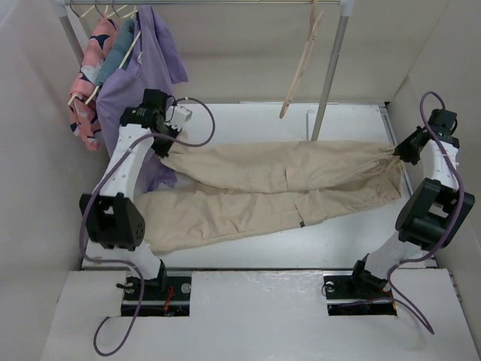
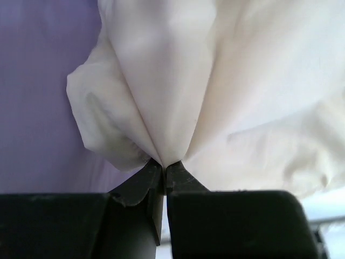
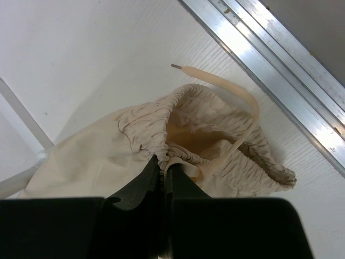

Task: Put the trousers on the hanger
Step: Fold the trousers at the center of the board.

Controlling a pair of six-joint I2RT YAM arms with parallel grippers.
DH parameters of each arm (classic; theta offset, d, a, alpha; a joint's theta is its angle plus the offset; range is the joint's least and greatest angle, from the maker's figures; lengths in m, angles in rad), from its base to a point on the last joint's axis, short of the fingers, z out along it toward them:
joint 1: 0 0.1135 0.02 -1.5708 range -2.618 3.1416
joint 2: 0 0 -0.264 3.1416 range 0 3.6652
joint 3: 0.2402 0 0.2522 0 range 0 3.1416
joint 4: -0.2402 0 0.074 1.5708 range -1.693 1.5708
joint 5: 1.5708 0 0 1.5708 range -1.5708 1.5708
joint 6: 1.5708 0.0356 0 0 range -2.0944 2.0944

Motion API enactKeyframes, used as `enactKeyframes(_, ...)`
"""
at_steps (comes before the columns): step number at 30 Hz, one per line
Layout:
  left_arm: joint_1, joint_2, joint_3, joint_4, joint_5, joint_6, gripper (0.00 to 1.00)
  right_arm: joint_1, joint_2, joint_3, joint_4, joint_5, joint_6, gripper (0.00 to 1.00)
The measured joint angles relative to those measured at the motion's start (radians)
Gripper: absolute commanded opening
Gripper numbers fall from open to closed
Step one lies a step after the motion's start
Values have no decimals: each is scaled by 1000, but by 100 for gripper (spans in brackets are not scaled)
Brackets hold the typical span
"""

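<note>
The beige trousers (image 1: 278,184) lie stretched across the table, waistband at the right, two legs running left. My left gripper (image 1: 164,141) is shut on the cuff of the far leg, and the pinched cloth (image 2: 172,108) fans out above its gripper (image 2: 164,164). My right gripper (image 1: 398,154) is shut on the gathered elastic waistband (image 3: 161,129), with a drawstring (image 3: 237,91) trailing beside it; the gripper (image 3: 163,162) pinches the fold. The pale pink-beige hanger (image 1: 302,64) hangs from the rail at the back, above the trousers.
A clothes rail (image 1: 225,4) spans the back, with an upright post (image 1: 331,75) beside the hanger. A purple shirt (image 1: 139,75) and a pink patterned garment (image 1: 89,75) hang at the back left, close to my left arm. An aluminium edge rail (image 3: 280,75) runs along the table's right side.
</note>
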Motion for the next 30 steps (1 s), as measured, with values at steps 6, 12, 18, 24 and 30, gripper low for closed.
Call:
enactKeyframes(6, 0, -325, -249, -97, -118, 111, 0, 0, 5, 61, -48, 47, -24, 0)
enactKeyframes(12, 1, -505, -558, -129, -244, 215, 0, 0, 5, 77, -67, 66, -45, 0)
enactKeyframes(18, 22, -547, -827, -103, -268, 251, 0, 0, -4, -23, -89, 48, -45, 0)
enactKeyframes(24, 58, -526, -876, -91, -315, 248, 0, 0, -4, -103, -102, 37, -33, 0)
enactKeyframes(30, 148, -393, -383, -105, -321, 227, 0, 2, -4, -30, -126, 1, -14, 0)
